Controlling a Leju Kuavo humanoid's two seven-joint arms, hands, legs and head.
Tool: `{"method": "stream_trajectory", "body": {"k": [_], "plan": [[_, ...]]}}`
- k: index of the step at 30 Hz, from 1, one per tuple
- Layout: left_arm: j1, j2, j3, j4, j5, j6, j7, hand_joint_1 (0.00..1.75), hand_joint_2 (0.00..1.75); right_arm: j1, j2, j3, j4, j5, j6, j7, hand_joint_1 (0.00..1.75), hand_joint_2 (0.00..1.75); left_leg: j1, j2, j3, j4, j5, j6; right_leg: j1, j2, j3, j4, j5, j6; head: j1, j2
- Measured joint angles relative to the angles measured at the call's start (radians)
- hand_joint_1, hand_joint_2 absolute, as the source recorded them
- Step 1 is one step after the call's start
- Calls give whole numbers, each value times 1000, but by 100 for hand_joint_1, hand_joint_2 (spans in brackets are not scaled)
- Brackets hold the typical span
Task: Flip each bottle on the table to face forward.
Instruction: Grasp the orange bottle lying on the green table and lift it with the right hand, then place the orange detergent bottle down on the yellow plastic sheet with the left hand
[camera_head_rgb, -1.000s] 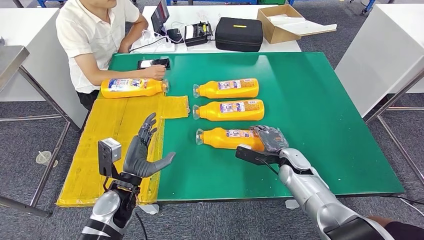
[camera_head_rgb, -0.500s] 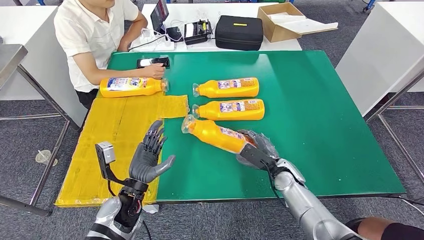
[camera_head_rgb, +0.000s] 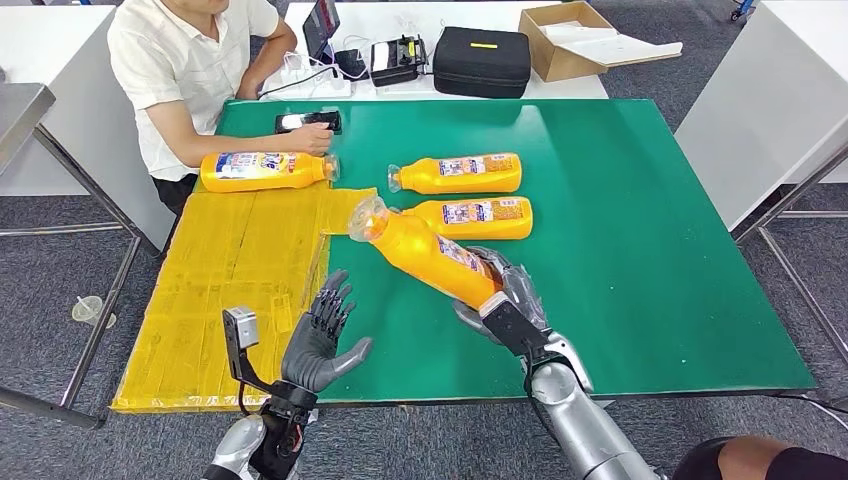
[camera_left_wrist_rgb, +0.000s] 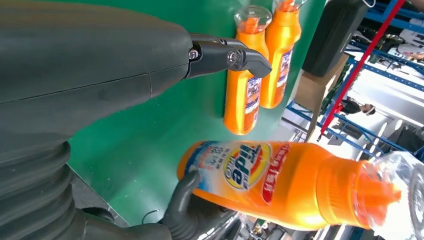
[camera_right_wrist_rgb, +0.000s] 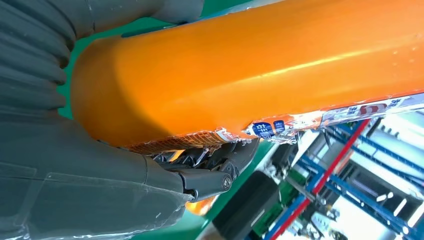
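Observation:
My right hand (camera_head_rgb: 503, 300) grips an orange bottle (camera_head_rgb: 425, 253) by its base and holds it tilted above the green table (camera_head_rgb: 640, 240), clear cap pointing up and to the left. The left wrist view shows this held bottle (camera_left_wrist_rgb: 280, 182) with its front label, and the right wrist view shows its orange body (camera_right_wrist_rgb: 240, 65) in my grip. My left hand (camera_head_rgb: 320, 335) is open near the table's front edge, fingers spread, a little left of the bottle. Two orange bottles (camera_head_rgb: 458, 174) (camera_head_rgb: 478, 217) lie on the green surface behind it. Another bottle (camera_head_rgb: 262, 171) lies on the yellow mat.
A person (camera_head_rgb: 190, 70) sits at the far left corner with a hand by the bottle on the yellow mat (camera_head_rgb: 230, 290); a phone (camera_head_rgb: 307, 122) lies beside them. A black case (camera_head_rgb: 482, 62) and cardboard box (camera_head_rgb: 575, 40) stand behind the table.
My right hand has lifted the nearest bottle off the table and tilted its cap up to the left. My left hand has moved right, toward the bottle.

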Motion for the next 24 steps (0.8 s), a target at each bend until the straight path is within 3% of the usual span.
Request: {"method": "stream_trajectory", "body": {"k": [9, 17, 24], "plan": [[-5, -9, -26, 2, -60, 41, -34, 0, 175, 30, 50, 26, -41, 10, -33, -7, 175, 175, 0, 0, -1, 0, 0, 0, 0, 0, -1, 0, 0, 0, 0, 0], [-57, -17, -28, 2, -68, 7, -75, 0, 175, 7, 85, 152, 7, 12, 60, -36, 175, 175, 0, 0, -1, 0, 0, 0, 0, 0, -1, 0, 0, 0, 0, 0], [-85, -30, -19, 2, -45, -8, -82, 0, 175, -23, 94, 220, 61, 21, 85, -57, 175, 175, 0, 0, -2, 0, 0, 0, 0, 0, -2, 0, 0, 0, 0, 0]]}}
